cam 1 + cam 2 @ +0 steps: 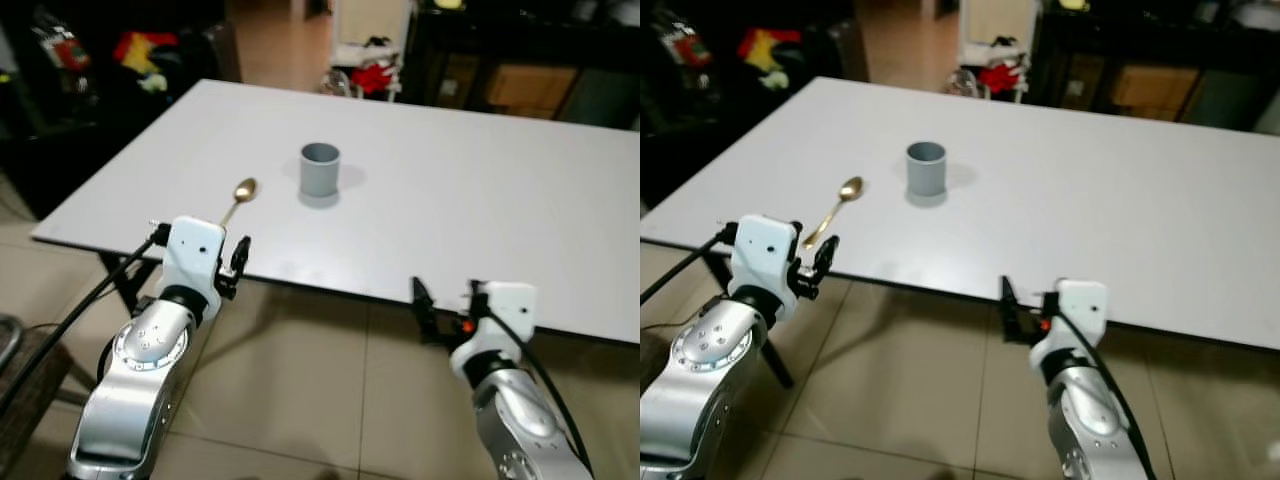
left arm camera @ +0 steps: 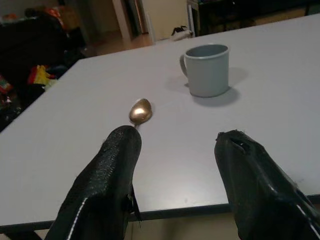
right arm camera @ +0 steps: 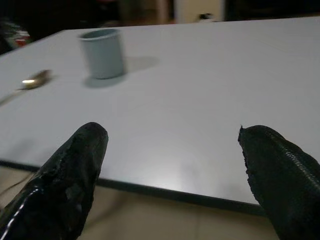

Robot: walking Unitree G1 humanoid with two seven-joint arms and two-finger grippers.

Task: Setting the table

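A grey mug (image 1: 320,170) stands upright near the middle of the white table (image 1: 480,200). A gold spoon (image 1: 240,197) lies to its left, bowl toward the far side and handle pointing at the near edge. My left gripper (image 1: 200,250) hovers at the near table edge just short of the spoon's handle, open with nothing between its fingers (image 2: 117,165). The spoon's bowl (image 2: 140,111) shows just beyond the left finger. My right gripper (image 1: 448,305) is held a little above the near edge further right, open and empty, its fingers (image 3: 75,170) facing the mug (image 3: 103,52).
The table's near edge (image 1: 330,290) runs just ahead of both grippers, over a tiled floor (image 1: 300,400). A dark table leg (image 1: 120,280) stands at the left. Dark furniture (image 1: 500,60) and red clutter (image 1: 375,75) lie beyond the far edge.
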